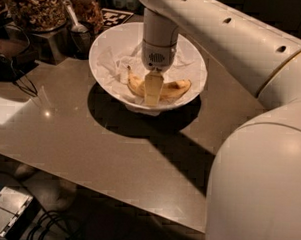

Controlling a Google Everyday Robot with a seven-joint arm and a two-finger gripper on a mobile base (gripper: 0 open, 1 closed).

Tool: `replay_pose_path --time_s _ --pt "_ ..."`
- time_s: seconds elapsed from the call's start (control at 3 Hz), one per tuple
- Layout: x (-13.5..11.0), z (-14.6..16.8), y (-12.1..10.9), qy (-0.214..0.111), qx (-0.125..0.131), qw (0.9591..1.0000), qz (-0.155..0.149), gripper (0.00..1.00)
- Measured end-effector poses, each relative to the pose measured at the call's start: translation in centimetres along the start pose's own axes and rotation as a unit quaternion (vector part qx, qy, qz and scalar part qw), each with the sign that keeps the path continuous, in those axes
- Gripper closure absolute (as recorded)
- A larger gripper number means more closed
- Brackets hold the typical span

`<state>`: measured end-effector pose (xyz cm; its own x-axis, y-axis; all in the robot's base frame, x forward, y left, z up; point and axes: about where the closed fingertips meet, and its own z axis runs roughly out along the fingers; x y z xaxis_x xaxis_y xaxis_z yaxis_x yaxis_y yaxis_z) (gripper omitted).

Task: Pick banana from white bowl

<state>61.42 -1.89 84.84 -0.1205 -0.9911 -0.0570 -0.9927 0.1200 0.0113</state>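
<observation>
The banana (176, 87), yellow with brown speckles, lies curved in the near half of the white bowl (101, 46), on crumpled white paper. Its thin stem points up to the left. The bowl stands at the back of the brown table. My gripper (152, 99) hangs straight down from the white arm into the bowl, at the banana's middle, and covers that part of it. The banana's two ends show on either side of it.
Glass jars of nuts (33, 7) and a metal cup with a scoop (80, 33) stand just left of the bowl. Dark cables (17, 81) lie at the table's left edge. A fiducial tag (116, 16) lies behind the bowl. A box (6, 211) sits on the floor below.
</observation>
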Motion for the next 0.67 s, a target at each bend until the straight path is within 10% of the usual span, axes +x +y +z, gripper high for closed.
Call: replay_pose_path --time_s 0.67 --pt "-0.32 0.45 -0.07 0.000 0.018 0.9998 -0.013 0.67"
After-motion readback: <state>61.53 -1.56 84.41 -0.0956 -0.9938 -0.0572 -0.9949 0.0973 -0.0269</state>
